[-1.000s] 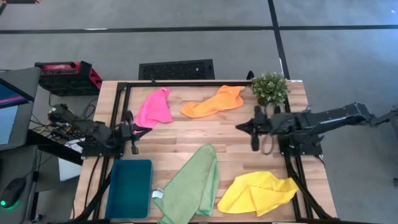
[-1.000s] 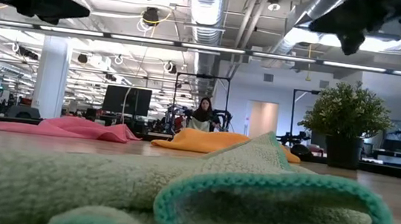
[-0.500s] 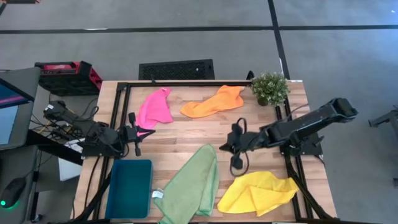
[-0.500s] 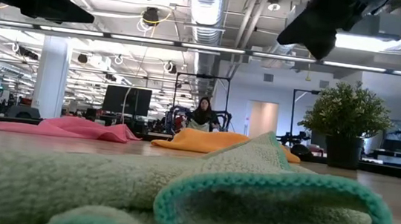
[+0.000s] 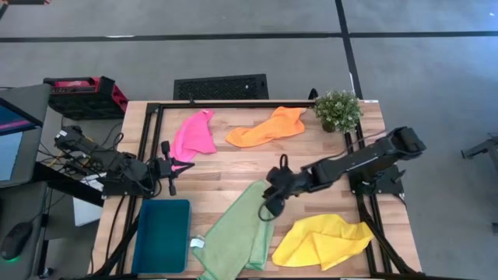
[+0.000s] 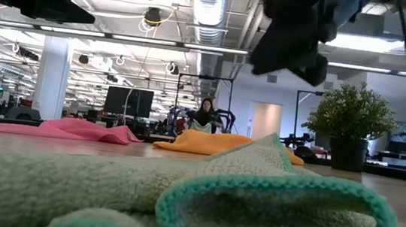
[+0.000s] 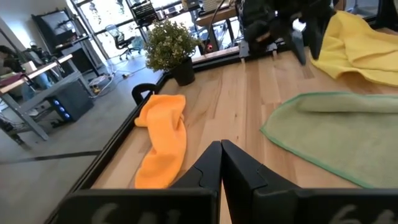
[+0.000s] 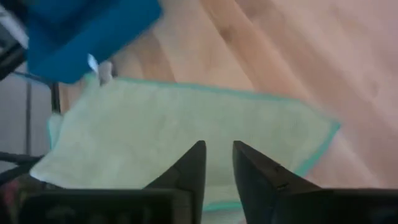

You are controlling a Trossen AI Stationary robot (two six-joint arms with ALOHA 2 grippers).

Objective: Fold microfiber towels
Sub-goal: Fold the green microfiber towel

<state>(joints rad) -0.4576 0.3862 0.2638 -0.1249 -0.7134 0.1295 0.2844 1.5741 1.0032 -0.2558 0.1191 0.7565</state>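
I have the right gripper (image 5: 267, 208) reached out over the middle of the table (image 5: 233, 159), hanging above the upper corner of the light green towel (image 5: 240, 232) without touching it; in the right wrist view its two dark fingers (image 8: 189, 167) stand a little apart with nothing between them, the green cloth spread below. The left gripper (image 5: 169, 166) waits at the left side, fingers pressed together and empty, just beside the lower tip of the hot pink towel (image 5: 193, 134). The green towel is a long, loosely doubled strip of nubbly pile with a stitched teal hem, running from mid-table down to the near edge. The yellow towel (image 5: 323, 239) lies crumpled near the right front corner, close beside the green one. The orange towel (image 5: 268, 127) sprawls along the far side next to a small potted plant (image 5: 338, 110). A teal bin (image 5: 162, 235) sits just left of the green towel. Bare wood planks lie open between the four cloths, framed by black rails at both sides and the far edge.
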